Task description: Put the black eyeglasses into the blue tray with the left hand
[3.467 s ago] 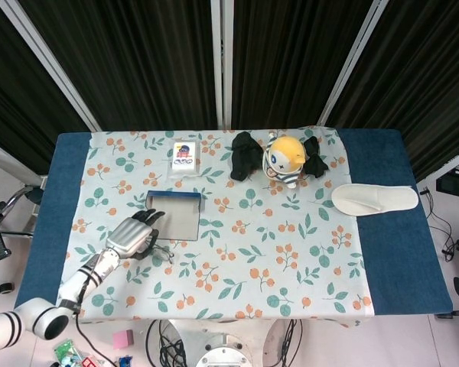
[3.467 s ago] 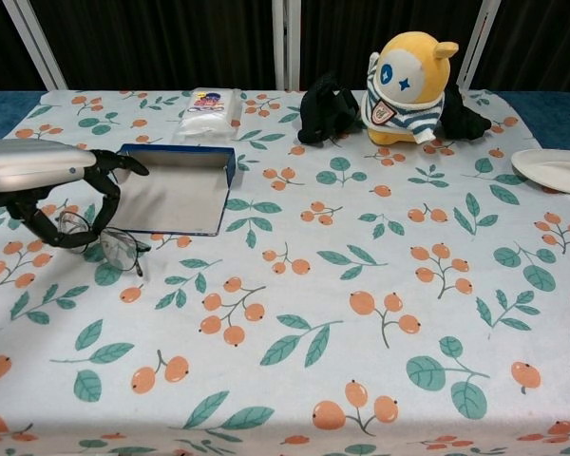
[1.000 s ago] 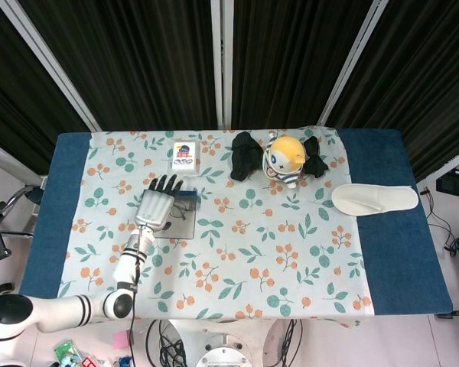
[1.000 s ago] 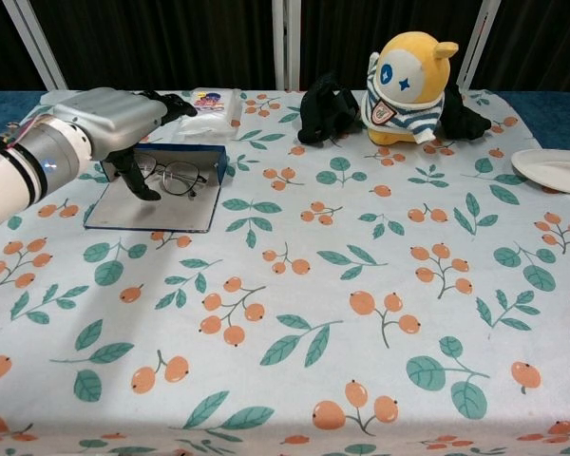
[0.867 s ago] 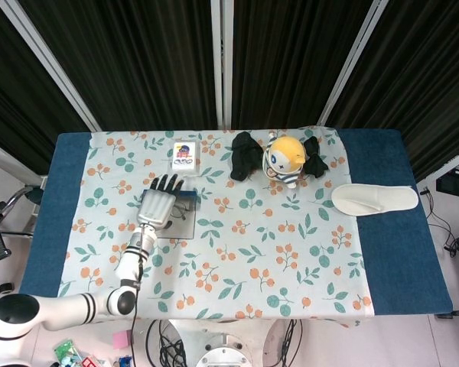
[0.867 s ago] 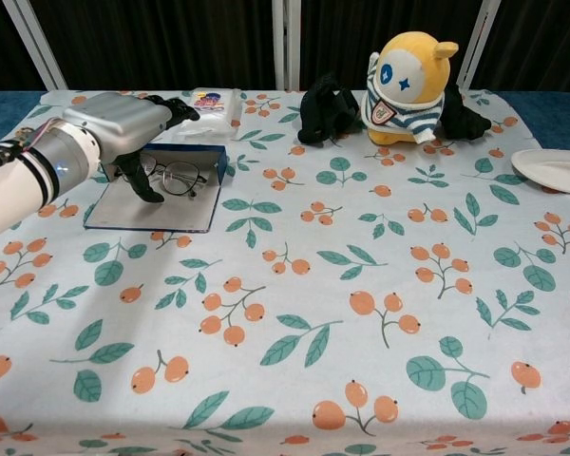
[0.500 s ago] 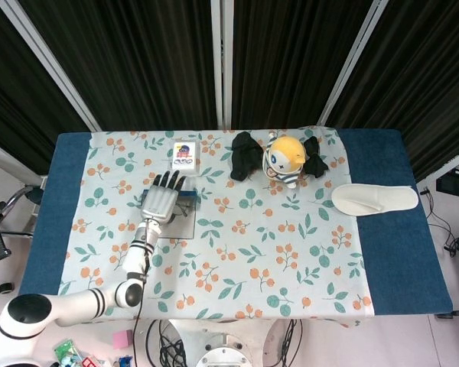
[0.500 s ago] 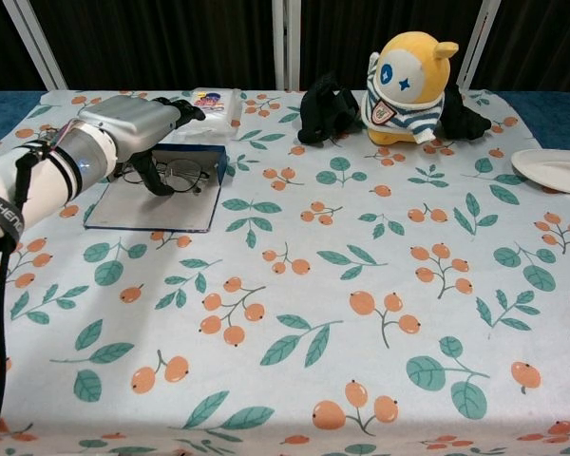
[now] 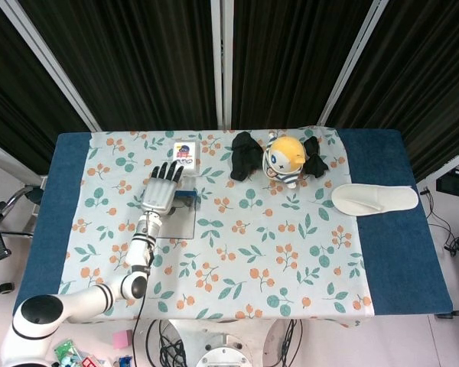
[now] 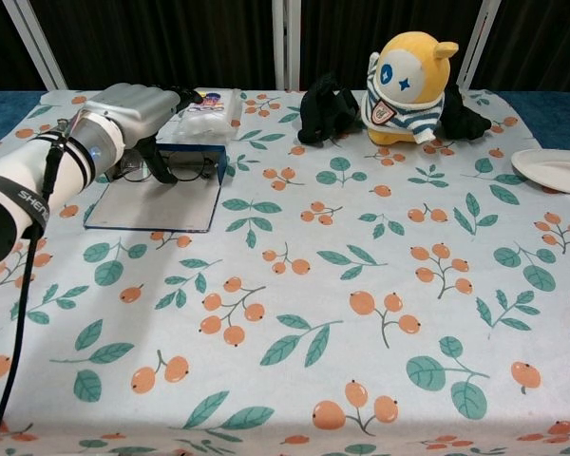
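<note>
Overhead, the left hand [image 9: 161, 193] lies palm-down above the far end of the blue tray [image 10: 161, 204], fingers stretched and spread toward the back of the table. From the chest view the black eyeglasses [image 10: 176, 165] sit inside the tray under the hand's dark fingers [image 10: 158, 160]; those fingers do not pinch the frame.

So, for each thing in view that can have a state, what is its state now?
black eyeglasses: unfolded, in the blue tray by its far wall.
blue tray: on the table, holding the eyeglasses.
left hand: over the tray's far end, fingers spread; it does not grip the eyeglasses.
plush toy: upright.
white slipper: lying flat.
</note>
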Controlling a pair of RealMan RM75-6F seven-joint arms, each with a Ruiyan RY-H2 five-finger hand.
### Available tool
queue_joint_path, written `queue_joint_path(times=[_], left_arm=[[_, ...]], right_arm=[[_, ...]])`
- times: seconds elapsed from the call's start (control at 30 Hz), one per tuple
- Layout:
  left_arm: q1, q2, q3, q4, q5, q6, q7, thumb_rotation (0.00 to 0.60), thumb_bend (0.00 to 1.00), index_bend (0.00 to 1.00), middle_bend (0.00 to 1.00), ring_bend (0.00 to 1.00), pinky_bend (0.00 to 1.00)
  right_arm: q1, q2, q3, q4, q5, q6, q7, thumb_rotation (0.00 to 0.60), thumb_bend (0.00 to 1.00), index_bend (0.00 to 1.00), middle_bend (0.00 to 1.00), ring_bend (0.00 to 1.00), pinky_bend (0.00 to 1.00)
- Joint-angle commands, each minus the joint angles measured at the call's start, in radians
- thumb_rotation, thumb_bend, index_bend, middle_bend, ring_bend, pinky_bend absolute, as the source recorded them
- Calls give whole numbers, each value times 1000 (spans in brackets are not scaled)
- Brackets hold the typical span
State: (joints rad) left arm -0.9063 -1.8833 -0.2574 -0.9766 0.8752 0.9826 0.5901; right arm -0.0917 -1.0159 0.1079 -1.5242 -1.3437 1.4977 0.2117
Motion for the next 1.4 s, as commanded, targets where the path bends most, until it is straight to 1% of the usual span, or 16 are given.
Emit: queue_joint_path(times=[0.03,0.1,0.17,0.23,0.37,0.43,0.57,0.73,0.97,1.17,1.33,1.4], left_arm=[[45,84,26,-160,50,68,18,600,139,0,0,3,117],[84,153,55,-301,73,121,53,600,139,3,0,2,116],[121,222,85,-444,71,149,88,600,137,26,0,2,116],[148,281,118,-556,53,159,128,600,137,57,0,2,116],[172,354,182,-675,3,157,220,600,135,72,0,2,117],[179,371,198,-710,-19,155,238,600,135,72,0,2,117],[184,380,214,-729,-34,134,226,600,134,88,0,2,117],[185,360,215,-703,-32,125,204,600,135,109,0,2,116],[175,317,192,-628,-43,101,167,600,135,131,0,2,117],[164,288,174,-574,-69,85,159,600,135,133,0,2,117],[156,278,161,-544,-69,79,147,600,149,133,0,2,117],[152,282,156,-549,-71,78,147,600,153,134,0,2,117]], right_arm=[[2,-2,2,5,6,-5,6,600,235,0,0,0,0],[3,-4,5,12,11,-8,12,600,235,0,0,0,0],[4,-6,7,19,15,-11,14,600,235,0,0,0,0],[4,-7,7,22,14,-12,18,600,235,0,0,0,0],[3,-8,4,22,7,-8,15,600,235,0,0,0,0],[1,-8,3,22,7,-5,12,600,235,0,0,0,0],[-1,-8,3,16,4,1,7,600,235,0,0,0,0],[-5,-5,3,4,0,13,-2,600,235,0,0,0,0],[-5,-4,2,2,5,7,-7,600,234,0,0,0,0],[-4,-1,2,-2,6,6,-11,600,235,0,0,0,0],[-4,2,1,-10,6,6,-20,600,234,0,0,0,0],[-4,3,2,-13,5,7,-23,600,234,0,0,0,0]])
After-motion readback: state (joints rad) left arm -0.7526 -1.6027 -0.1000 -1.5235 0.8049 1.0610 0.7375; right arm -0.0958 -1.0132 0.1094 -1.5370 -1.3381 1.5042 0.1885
